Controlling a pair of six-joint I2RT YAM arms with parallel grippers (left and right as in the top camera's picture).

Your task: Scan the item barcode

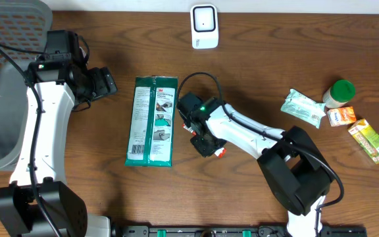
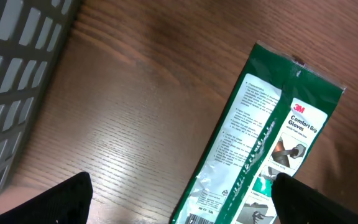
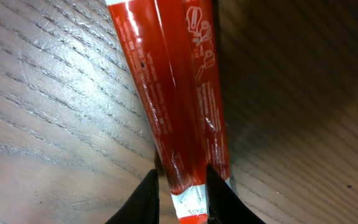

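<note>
right gripper (image 3: 182, 198) pinching red packet (image 3: 173, 112) by 1 end, rest sticks out ahead of jaws. risk: narrow edge grip, glossy film slips or twists on lift, barcode ends up off scanner (image 1: 204, 26). left gripper (image 1: 108, 83) wide open, empty, glove pack (image 2: 260, 143) below it

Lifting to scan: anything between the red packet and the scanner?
Only the arm's own cable loop. The red packet is in the jaws of the right gripper; the glove pack lies left of the line to the scanner.
</note>
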